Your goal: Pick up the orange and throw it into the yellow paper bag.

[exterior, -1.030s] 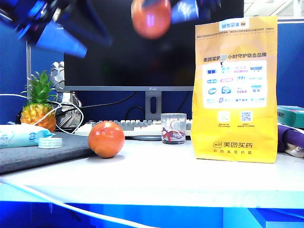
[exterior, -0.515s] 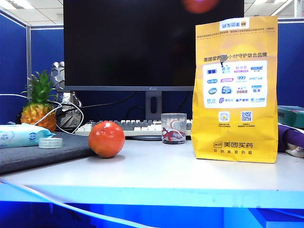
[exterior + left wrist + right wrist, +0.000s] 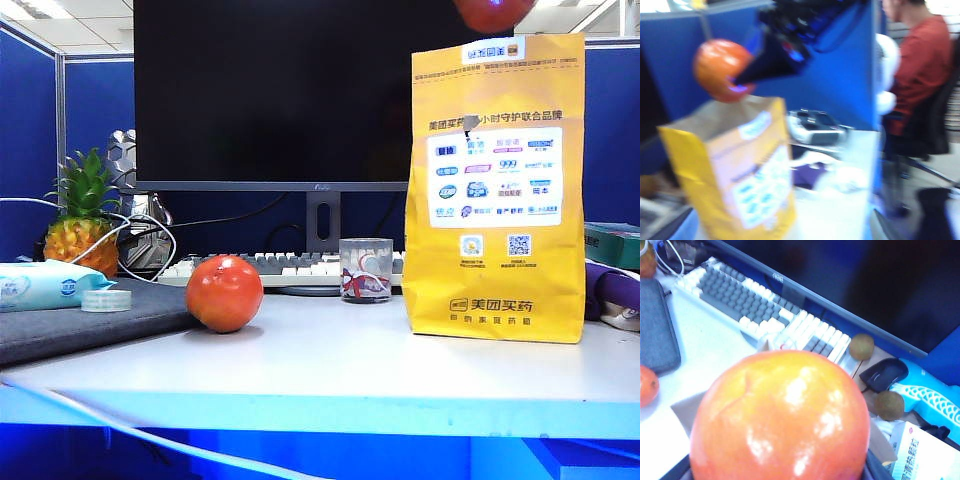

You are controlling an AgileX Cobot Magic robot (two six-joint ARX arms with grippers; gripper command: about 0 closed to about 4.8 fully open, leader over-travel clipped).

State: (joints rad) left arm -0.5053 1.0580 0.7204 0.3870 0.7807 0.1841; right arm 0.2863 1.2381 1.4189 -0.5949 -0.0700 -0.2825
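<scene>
The glossy orange (image 3: 492,12) hangs at the top edge of the exterior view, just above the open mouth of the tall yellow paper bag (image 3: 495,190). My right gripper (image 3: 732,75) is shut on it; in the left wrist view one dark finger (image 3: 767,62) presses the orange (image 3: 720,67) over the bag (image 3: 740,165). In the right wrist view the orange (image 3: 780,415) fills the foreground and hides the fingers, with the bag's brown rim (image 3: 687,407) beneath it. My left gripper shows at the bottom of the left wrist view.
A matte orange-red fruit (image 3: 223,292) sits on the table by a grey pad (image 3: 90,320). Behind are a glass (image 3: 365,270), keyboard (image 3: 300,265), monitor (image 3: 320,90) and pineapple (image 3: 80,225). A mouse (image 3: 884,374) and two kiwis (image 3: 861,346) lie behind the bag. A person (image 3: 920,65) sits beyond the divider.
The orange has travelled right along the top of the exterior view, from above the monitor's middle to over the bag. The left arm has left that view's upper left corner.
</scene>
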